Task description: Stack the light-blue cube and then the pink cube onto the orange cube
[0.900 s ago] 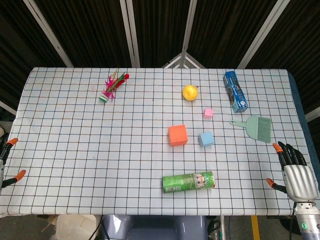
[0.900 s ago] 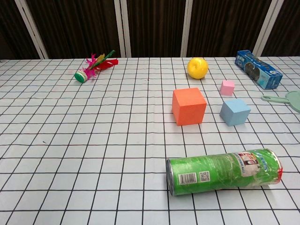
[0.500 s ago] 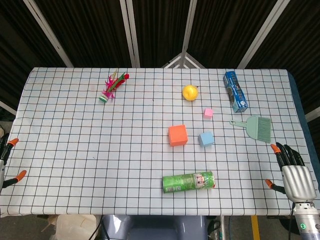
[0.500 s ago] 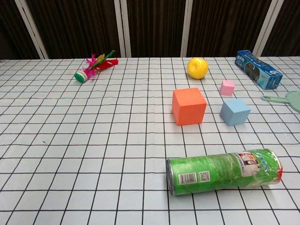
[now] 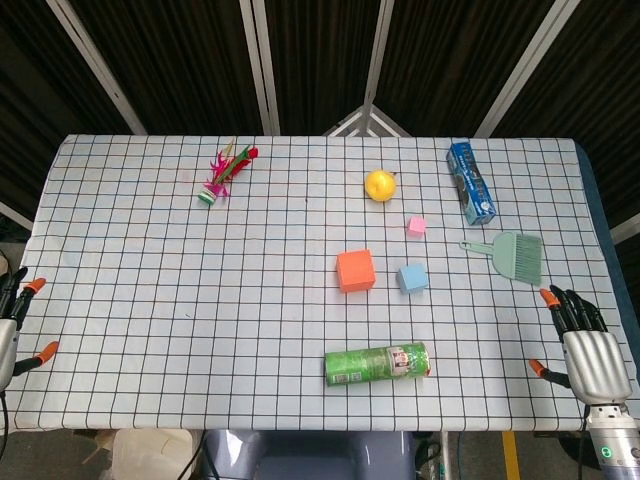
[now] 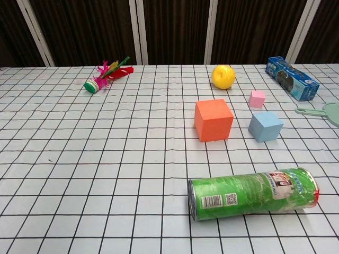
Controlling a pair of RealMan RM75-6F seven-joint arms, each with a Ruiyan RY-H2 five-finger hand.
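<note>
The orange cube (image 5: 355, 270) (image 6: 213, 120) sits near the table's middle. Just to its right lies the smaller light-blue cube (image 5: 412, 277) (image 6: 265, 126), and the little pink cube (image 5: 417, 226) (image 6: 257, 98) is farther back. All three stand apart on the checked cloth. My right hand (image 5: 585, 345) hovers at the table's front right edge, fingers spread and holding nothing. My left hand (image 5: 10, 322) shows only partly at the left edge, fingers apart, with nothing in it. Neither hand appears in the chest view.
A green can (image 5: 377, 364) (image 6: 253, 192) lies on its side in front of the cubes. A yellow ball (image 5: 380, 185), a blue box (image 5: 470, 182), a green dustpan brush (image 5: 510, 253) and a feathered shuttlecock (image 5: 224, 172) lie farther back.
My right hand has stayed almost still at the table's front right edge. My left hand has shifted a little further into view. The cubes have not moved.
</note>
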